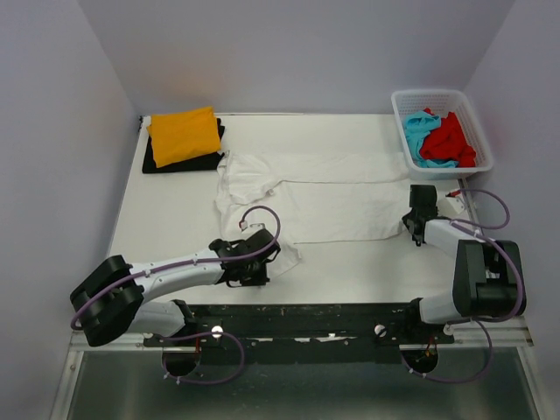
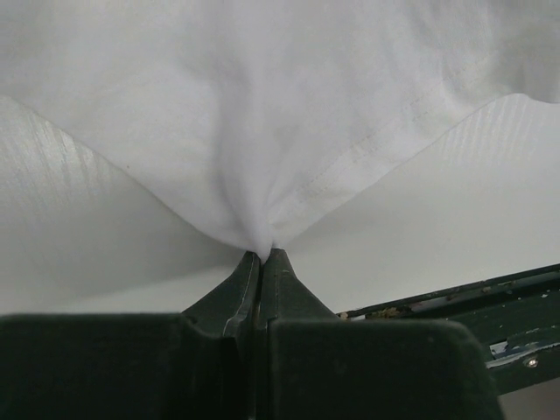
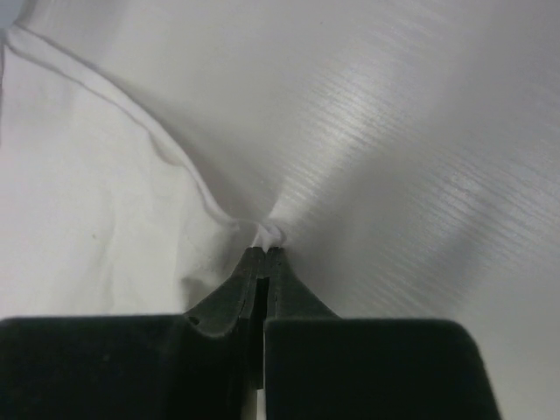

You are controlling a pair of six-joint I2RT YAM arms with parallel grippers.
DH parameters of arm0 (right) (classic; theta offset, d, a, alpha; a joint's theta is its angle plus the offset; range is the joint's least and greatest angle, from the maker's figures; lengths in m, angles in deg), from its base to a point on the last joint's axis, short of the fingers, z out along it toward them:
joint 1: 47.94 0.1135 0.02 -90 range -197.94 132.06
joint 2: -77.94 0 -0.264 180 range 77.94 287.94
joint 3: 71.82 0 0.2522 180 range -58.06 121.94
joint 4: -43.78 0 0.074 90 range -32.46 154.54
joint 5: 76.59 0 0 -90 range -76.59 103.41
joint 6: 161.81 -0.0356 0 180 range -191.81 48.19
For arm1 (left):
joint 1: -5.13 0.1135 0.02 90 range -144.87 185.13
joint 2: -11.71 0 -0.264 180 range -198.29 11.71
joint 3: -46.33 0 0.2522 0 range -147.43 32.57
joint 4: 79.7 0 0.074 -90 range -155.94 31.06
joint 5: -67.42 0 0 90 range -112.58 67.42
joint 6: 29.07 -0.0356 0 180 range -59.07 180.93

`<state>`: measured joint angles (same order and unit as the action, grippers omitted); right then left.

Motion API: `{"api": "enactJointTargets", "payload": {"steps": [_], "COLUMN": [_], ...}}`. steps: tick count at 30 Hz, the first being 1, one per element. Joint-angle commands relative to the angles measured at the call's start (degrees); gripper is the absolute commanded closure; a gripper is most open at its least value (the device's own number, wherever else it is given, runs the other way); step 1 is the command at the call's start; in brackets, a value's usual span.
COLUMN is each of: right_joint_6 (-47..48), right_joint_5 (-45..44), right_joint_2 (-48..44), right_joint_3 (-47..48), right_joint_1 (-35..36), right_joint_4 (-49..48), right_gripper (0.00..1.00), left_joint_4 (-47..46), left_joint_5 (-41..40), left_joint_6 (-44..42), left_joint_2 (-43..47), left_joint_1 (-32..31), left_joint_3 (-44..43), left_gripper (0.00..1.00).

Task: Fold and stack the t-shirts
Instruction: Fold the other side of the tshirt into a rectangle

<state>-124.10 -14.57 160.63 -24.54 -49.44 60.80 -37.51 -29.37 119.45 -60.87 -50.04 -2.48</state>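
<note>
Progress, judged from the top view: approx. two of five done. The orange t-shirt [image 1: 184, 136] lies folded on the black t-shirt [image 1: 175, 164] at the bench's [image 1: 175, 210] 10 o'clock corner, so a stack has been started. The white t-shirt [image 1: 332, 197] is mid-fold at bench centre, spread wide, with one long fold across it. It is not yet compact. The red t-shirt [image 1: 453, 140] and turquoise t-shirt [image 1: 420, 131] sit crumpled in the basket [image 1: 429, 92] at 2 o'clock, both untouched. Left to do: finish the white one, add it to the stack, then two more.

The left end effector [image 1: 273, 255] is at the white shirt's 7 o'clock corner and the right end effector [image 1: 415, 220] at its 4 o'clock edge.

Views compared: the top view gives layout, stack and basket, but the grips are too small to read there. The left wrist view shows the left end effector [image 2: 262, 254] clamped shut on a pinch of hemmed cloth, which fans out from the tips. The right wrist view shows the right end effector [image 3: 265, 251] closed on a small nip of the shirt's edge, with bare bench at its 3 o'clock side. Neither wrist cam shows the other shirts.
</note>
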Motion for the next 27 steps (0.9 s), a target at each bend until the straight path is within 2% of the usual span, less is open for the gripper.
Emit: {"api": "enactJointTargets", "payload": {"steps": [1, 7, 13, 17, 27], "right_joint_6": [2.2, 5.4, 6.7, 8.1, 11.0], "right_joint_5": [4.4, 4.4, 2.8, 2.9, -1.3], "right_joint_2": [-2.0, -5.5, -7.1, -5.4, 2.2], "right_joint_3": [-0.8, 1.4, 4.3, 7.7, 19.8], "right_joint_1": [0.2, 0.2, 0.2, 0.2, 0.2], "right_joint_4": [4.9, 8.0, 9.9, 9.9, 11.5], "right_gripper": [0.99, 0.99, 0.99, 0.99, 0.99], "left_joint_4": [0.4, 0.2, 1.7, 1.7, 2.4], "left_joint_5": [-1.0, 1.7, 2.1, 3.0, -1.1], "left_joint_6": [-2.2, -6.9, -10.6, -12.9, -19.0], "left_joint_2": [1.9, 3.3, 2.8, 1.6, -6.5], "left_joint_1": [1.1, 4.3, 10.4, 14.6, 23.4], "left_joint_3": [-2.5, -6.3, -11.9, -16.1, -29.6], "left_gripper": [1.0, 1.0, 1.0, 1.0, 1.0]}}
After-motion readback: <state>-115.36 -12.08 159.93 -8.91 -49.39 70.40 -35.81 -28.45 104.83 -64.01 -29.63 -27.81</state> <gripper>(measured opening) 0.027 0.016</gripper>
